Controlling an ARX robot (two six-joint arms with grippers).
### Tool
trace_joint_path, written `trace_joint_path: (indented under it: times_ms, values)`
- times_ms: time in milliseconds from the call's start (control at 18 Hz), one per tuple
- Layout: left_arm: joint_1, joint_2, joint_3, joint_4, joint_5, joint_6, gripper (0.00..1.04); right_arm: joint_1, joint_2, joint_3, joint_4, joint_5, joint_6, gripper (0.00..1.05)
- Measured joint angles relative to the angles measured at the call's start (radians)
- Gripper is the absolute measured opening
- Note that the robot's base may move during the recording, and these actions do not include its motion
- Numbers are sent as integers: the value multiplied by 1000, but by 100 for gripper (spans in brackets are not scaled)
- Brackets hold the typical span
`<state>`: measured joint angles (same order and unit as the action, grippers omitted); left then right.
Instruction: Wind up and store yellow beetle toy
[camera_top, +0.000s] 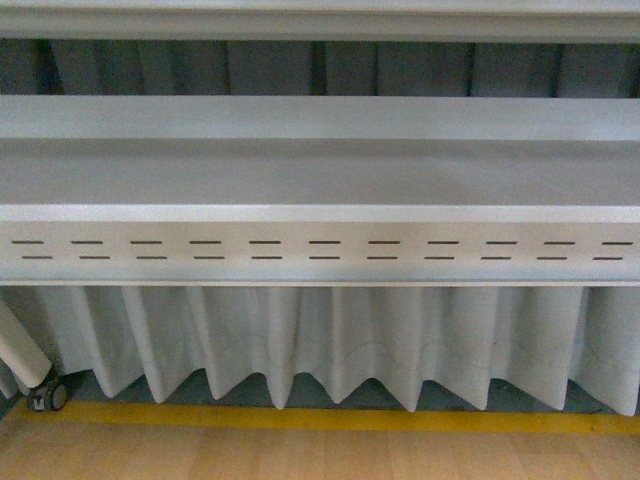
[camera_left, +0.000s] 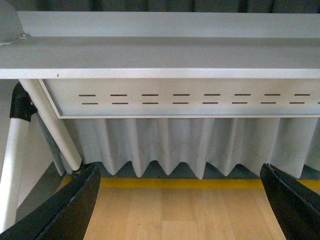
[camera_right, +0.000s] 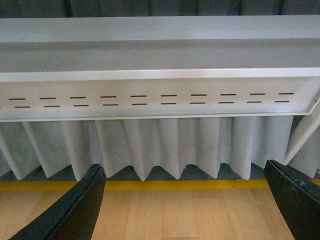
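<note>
A grey desk (camera_top: 320, 180) with a slotted front panel (camera_top: 320, 250) fills the front view, above a pleated white curtain (camera_top: 330, 340), a yellow floor stripe (camera_top: 320, 420) and a wood floor (camera_top: 300, 455). The beetle toy is not in view in any of the three pictures, neither on the visible part of the desk nor on the floor below it. The left gripper (camera_left: 180, 172) hangs low before the desk with its jaws spread wide and nothing between them. The right gripper (camera_right: 185, 170) does the same further right, equally wide and empty. Neither arm shows in the front view. No container or storage place can be made out. Judged from this, no step of the task shows as done: the beetle toy has yet to be found, gripped, wound and put away, and nothing here tells where it lies.
</note>
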<state>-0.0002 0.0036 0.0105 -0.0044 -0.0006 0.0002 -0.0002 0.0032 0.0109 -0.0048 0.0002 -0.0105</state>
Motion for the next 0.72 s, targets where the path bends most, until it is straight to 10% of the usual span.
trace_joint_path:
  times_ms: [721]
  values:
    - [0, 0, 0, 0, 0, 0, 98, 0, 0, 0, 0, 0, 0, 98]
